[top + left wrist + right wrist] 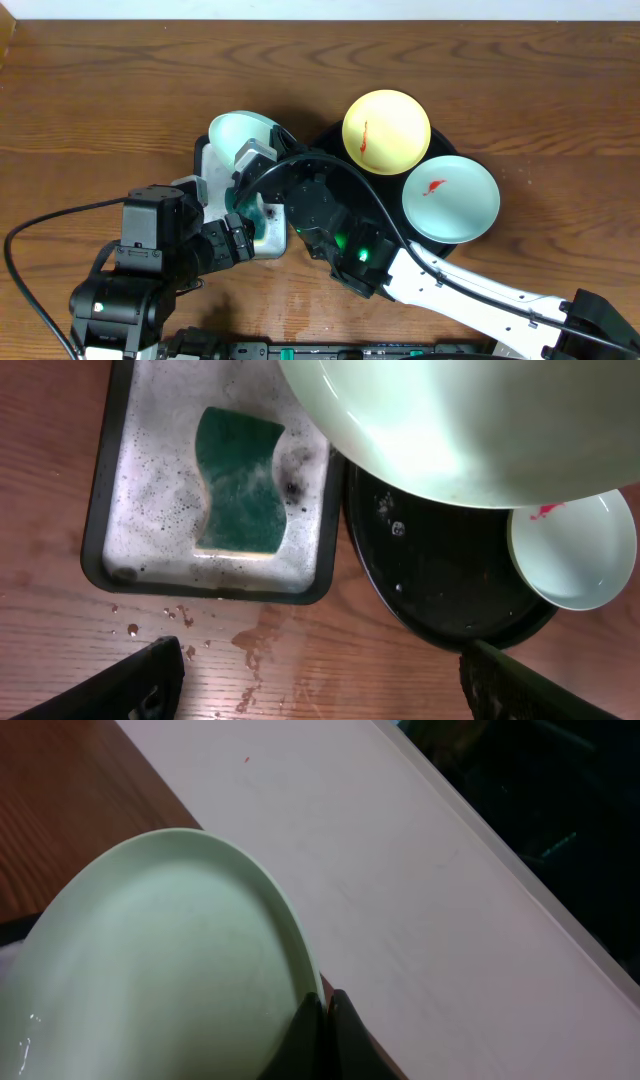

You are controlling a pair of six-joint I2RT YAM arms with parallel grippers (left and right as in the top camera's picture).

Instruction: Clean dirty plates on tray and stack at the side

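Observation:
My right gripper is shut on the rim of a pale mint plate. It holds the plate tilted above the small rectangular tray; the plate also shows in the overhead view and in the left wrist view. The round black tray holds a pale yellow plate and a second mint plate, each with a red smear. My left gripper is open and empty, high over the front part of the small rectangular tray.
A rectangular dark-rimmed tray with soapy white foam holds a green sponge, which also shows in the overhead view. Water drops lie on the wooden table. A black cable loops at the left.

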